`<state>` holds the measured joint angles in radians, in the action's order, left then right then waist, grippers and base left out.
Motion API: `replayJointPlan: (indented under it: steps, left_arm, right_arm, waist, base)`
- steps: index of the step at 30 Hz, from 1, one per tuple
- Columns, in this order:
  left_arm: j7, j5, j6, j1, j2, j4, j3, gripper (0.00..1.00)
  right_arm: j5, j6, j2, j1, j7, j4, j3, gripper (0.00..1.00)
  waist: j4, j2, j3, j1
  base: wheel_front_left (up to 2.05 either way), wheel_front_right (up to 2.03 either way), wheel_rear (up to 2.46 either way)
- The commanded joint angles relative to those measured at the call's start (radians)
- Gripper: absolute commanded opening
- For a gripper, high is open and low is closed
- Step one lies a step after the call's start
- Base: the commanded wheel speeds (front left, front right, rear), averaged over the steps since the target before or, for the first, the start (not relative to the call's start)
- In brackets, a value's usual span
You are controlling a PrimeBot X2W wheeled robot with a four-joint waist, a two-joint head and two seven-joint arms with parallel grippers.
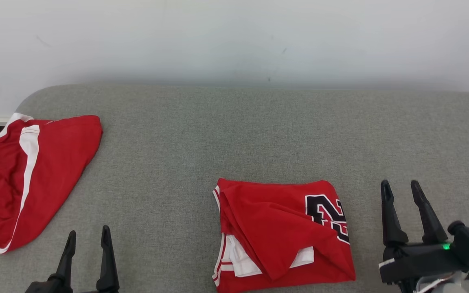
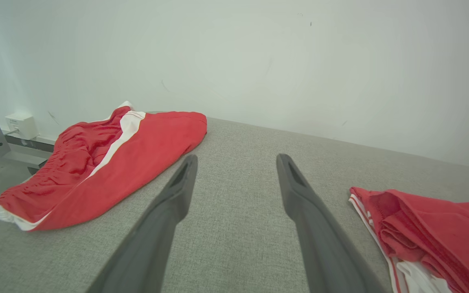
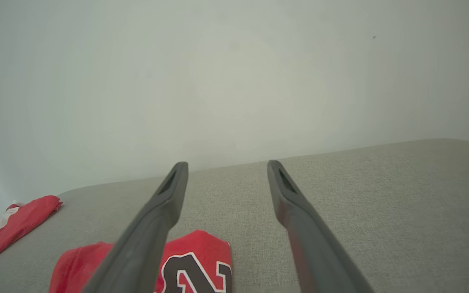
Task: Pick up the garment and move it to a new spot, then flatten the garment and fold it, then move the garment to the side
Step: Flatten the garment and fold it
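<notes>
A red garment (image 1: 283, 236) with a black number and white trim lies folded on the grey surface, near the front, right of centre. The left wrist view catches its edge (image 2: 430, 240) at the right, and in the right wrist view the numbered part of the garment (image 3: 193, 268) sits low between and left of the fingers. My right gripper (image 1: 401, 191) hovers open just right of it, holding nothing; the right gripper (image 3: 226, 167) shows the same wide gap from its wrist. My left gripper (image 1: 88, 234) stands open at the lower left, well left of the garment, and the left gripper (image 2: 236, 158) is empty.
A second red piece, shorts with a white stripe (image 1: 31, 175), lies at the far left edge of the grey padded surface (image 1: 234, 134). A white wall (image 1: 234, 40) runs behind. A small white box (image 2: 22, 125) sits by the wall at the left.
</notes>
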<state>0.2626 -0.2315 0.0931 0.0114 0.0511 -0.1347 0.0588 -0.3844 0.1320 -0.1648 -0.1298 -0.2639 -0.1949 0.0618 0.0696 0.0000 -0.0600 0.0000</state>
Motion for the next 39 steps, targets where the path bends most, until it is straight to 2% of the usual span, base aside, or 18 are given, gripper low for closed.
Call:
replayJointPlan:
  steps: [1, 6, 11, 18, 21, 26, 32, 39]
  left_arm:
    - [0.003, 0.01, 0.001, 0.006, -0.001, 0.0, 0.003, 1.0]
    - [0.003, 0.033, 0.01, 0.01, -0.001, -0.002, 0.009, 1.0]
    - [0.003, 0.054, 0.02, 0.01, -0.002, -0.003, -0.048, 1.0]
    - [0.003, 0.083, 0.038, -0.023, -0.001, -0.071, -0.273, 1.0]
    - [0.003, 0.07, 0.037, -0.04, 0.0, -0.118, -0.397, 1.0]
    - [0.003, 0.029, 0.036, -0.076, 0.01, -0.192, -0.536, 1.0]
    - [0.003, -0.011, 0.036, -0.138, 0.029, -0.282, -0.651, 1.0]
    - [0.003, -0.044, 0.036, -0.184, 0.028, -0.341, -0.679, 1.0]
  right_arm:
    - [0.01, -0.003, 0.01, 0.027, 0.0, 0.01, -0.012, 1.0]
    - [0.018, -0.003, 0.031, 0.068, 0.0, 0.025, -0.034, 1.0]
    - [0.027, -0.003, 0.04, 0.081, 0.0, 0.033, -0.037, 1.0]
    - [0.036, -0.003, 0.042, 0.08, 0.0, 0.033, -0.032, 1.0]
    - [0.035, -0.003, 0.042, 0.073, 0.0, 0.032, -0.024, 1.0]
    - [0.032, -0.003, 0.046, 0.054, 0.0, 0.029, -0.019, 1.0]
    - [0.034, -0.003, 0.055, 0.039, 0.0, 0.026, -0.016, 1.0]
    - [0.034, -0.003, 0.065, 0.026, 0.0, 0.024, -0.01, 1.0]
  waist:
    - [-0.001, 0.0, 0.003, 0.0]
    - [-0.009, 0.0, 0.012, 0.0]
    - [-0.016, 0.0, 0.018, 0.0]
    - [-0.024, 0.0, 0.012, 0.0]
    - [-0.037, 0.0, 0.002, 0.0]
    - [-0.068, 0.0, -0.017, 0.0]
    - [-0.113, 0.0, -0.048, 0.0]
    - [-0.145, 0.0, -0.072, 0.0]
  base:
    - [0.0, 0.0, 0.0]
    - [0.0, 0.0, 0.0]
    - [0.0, 0.0, 0.0]
    - [0.0, 0.0, 0.0]
    - [0.0, 0.0, 0.0]
    - [0.0, 0.0, 0.0]
    - [0.0, 0.0, 0.0]
    - [0.0, 0.0, 0.0]
